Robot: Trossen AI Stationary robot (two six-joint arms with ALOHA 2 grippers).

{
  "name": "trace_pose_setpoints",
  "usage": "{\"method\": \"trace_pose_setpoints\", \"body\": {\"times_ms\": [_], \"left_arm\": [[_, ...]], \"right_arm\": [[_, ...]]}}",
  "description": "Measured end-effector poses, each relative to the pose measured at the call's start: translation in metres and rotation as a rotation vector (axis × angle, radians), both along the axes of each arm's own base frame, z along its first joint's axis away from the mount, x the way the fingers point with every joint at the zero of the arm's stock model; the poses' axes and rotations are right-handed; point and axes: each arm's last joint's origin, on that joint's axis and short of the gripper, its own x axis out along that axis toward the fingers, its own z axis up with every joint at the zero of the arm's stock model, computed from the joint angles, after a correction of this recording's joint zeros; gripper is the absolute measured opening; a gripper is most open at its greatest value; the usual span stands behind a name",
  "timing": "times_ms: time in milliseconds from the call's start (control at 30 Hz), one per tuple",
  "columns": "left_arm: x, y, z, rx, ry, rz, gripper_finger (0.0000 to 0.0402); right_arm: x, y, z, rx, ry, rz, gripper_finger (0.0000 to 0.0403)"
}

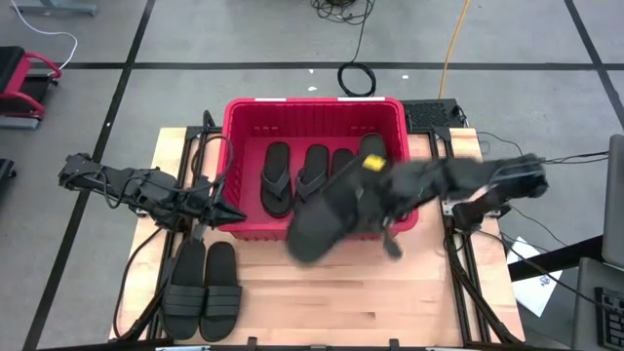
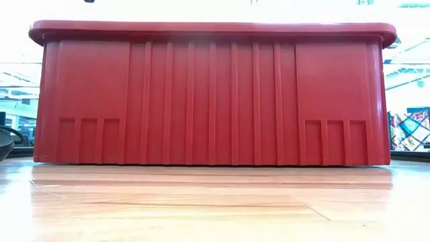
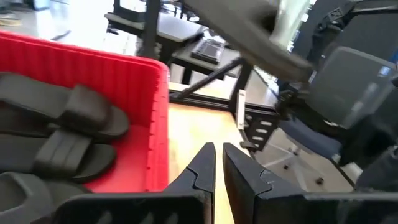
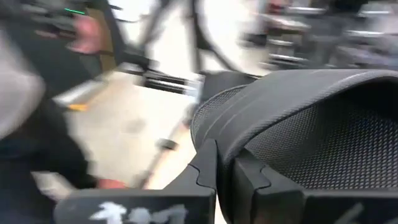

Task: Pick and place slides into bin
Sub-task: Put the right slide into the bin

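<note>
One slide (image 1: 322, 226) pinched in the right claw (image 1: 363, 200) overhangs the bin's (image 1: 255, 232) front rim; left claw (image 1: 230, 214) narrow.

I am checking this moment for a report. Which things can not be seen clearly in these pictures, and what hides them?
- Right gripper: its carried slide is motion-blurred in the high view; the grip point is unclear.
- Bin: its wall fills the low view, hiding the contents.
- Slides in the bin: the right arm covers some in the high view, so no exact count.
- Left gripper: nothing between the fingers.
</note>
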Motion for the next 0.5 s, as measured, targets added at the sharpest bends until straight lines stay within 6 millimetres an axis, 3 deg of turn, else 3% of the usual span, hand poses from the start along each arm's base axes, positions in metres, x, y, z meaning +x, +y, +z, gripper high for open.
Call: {"method": "trace_pose_setpoints", "body": {"times_ms": [133, 267, 367, 500], "left_arm": [[0.000, 0.002, 0.000, -0.022, 0.002, 0.075, 0.0026], [0.001, 0.003, 0.000, -0.055, 0.005, 0.128, 0.0026], [0.001, 0.004, 0.000, -0.053, 0.004, 0.138, 0.0026], [0.001, 0.004, 0.000, 0.004, -0.005, 0.128, 0.0026]], "right_arm": [[-0.032, -0.050, 0.009, -0.121, 0.049, -0.164, 0.0004], [-0.045, -0.095, 0.001, -0.197, 0.161, -0.274, 0.0004], [-0.047, -0.125, -0.011, -0.199, 0.259, -0.245, 0.0004], [-0.041, -0.155, -0.032, -0.158, 0.331, -0.072, 0.0004]]}}
